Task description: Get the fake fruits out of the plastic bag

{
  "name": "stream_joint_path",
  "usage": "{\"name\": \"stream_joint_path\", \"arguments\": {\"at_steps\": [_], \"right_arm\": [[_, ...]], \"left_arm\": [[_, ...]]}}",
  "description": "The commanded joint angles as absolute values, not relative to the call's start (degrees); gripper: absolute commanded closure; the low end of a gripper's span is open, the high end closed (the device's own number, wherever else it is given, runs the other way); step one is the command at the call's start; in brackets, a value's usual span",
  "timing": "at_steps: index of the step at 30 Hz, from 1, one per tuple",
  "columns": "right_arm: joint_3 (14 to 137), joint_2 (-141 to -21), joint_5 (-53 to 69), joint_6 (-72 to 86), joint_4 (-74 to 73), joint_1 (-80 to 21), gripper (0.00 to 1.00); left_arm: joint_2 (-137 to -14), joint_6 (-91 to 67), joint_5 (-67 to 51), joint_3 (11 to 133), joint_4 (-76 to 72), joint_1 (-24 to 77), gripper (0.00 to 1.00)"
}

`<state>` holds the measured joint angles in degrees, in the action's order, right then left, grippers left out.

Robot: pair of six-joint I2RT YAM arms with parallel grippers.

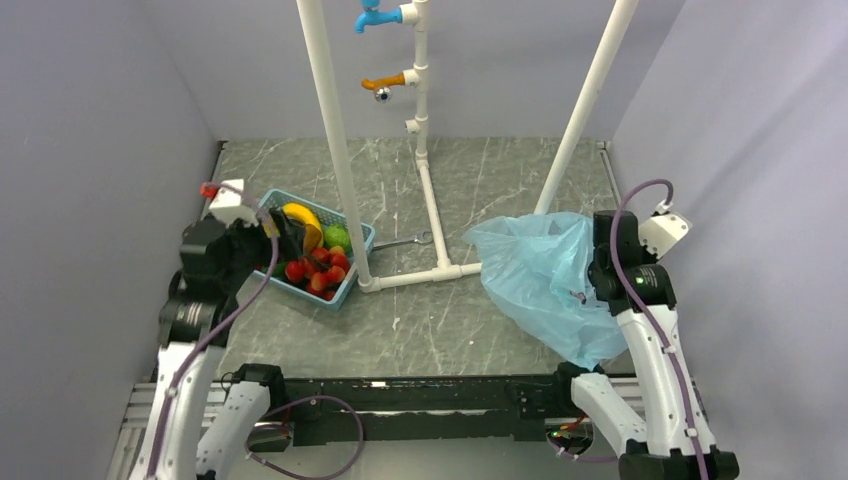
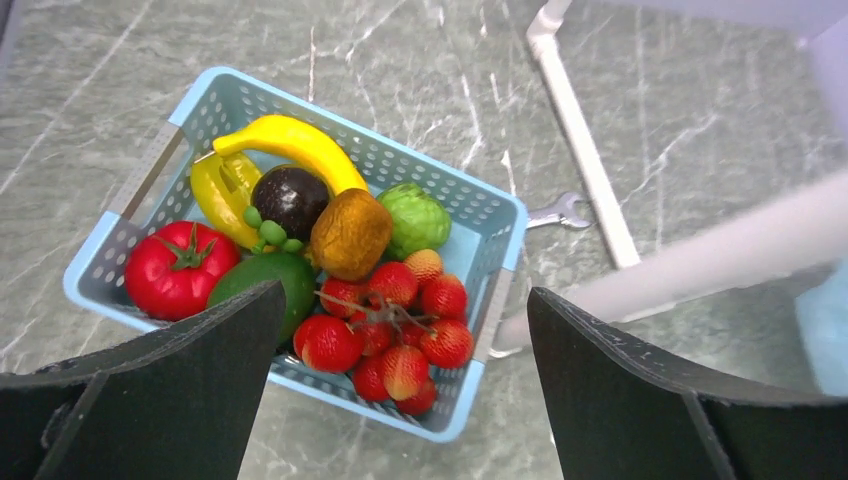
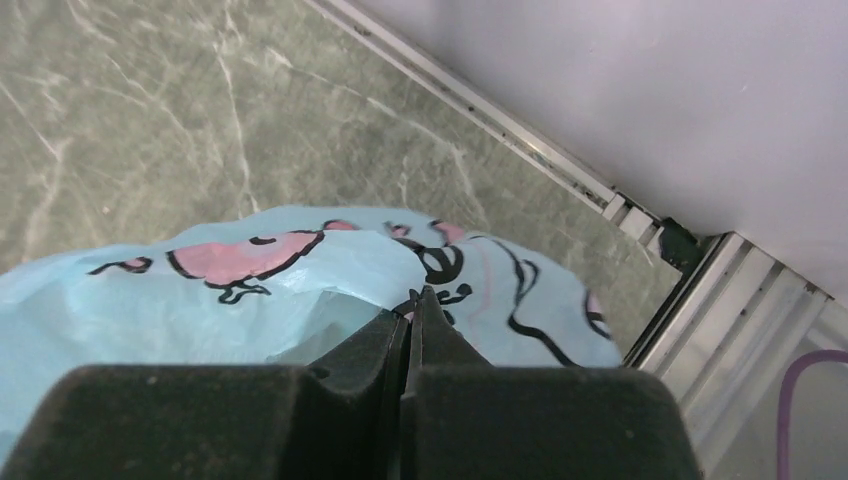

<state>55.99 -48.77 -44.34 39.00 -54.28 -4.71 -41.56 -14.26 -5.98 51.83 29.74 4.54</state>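
Basket [image 2: 420, 165] sat on the table [image 1: 450, 320] left of the pipe frame [image 1: 430, 200], just beside its near-left foot, with the fake fruits [image 2: 392, 283] in it: small ones heaped at the near end, a banana toward the far end. A wrench [image 1: 405, 240] lay on the table right of the basket, near the frame's base pipe. Plastic bag [image 1: 540, 270] lay right of the frame, left edge at the base pipe's right end, well apart from the basket; left gripper [image 2: 405, 293] hung over the basket, right gripper [image 3: 415, 300] at the bag's right edge
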Motion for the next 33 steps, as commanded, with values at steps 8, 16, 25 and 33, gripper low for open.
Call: {"name": "stream_joint_path", "arguments": {"at_steps": [8, 16, 25, 33], "right_arm": [[63.41, -44.05, -50.75, 33.94, -52.98, -3.56, 0.98], [58.8, -44.57, -35.93, 30.59, -47.48, -3.59, 0.54], [68.22, -38.69, -22.57, 22.13, -50.32, -3.54, 0.0], [81.83, -32.68, -13.77, 19.71, -51.61, -3.61, 0.0]], "left_arm": [[-22.81, -24.72, -8.39, 59.63, 45.37, 4.48, 0.01], [-19.7, -28.06, -12.71, 61.64, 47.77, 4.48, 0.01], [-22.3, -28.03, -13.78, 73.48, 50.54, 4.48, 0.01], [-25.99, -28.73, -15.65, 87.58, 52.31, 4.49, 0.01]]}}
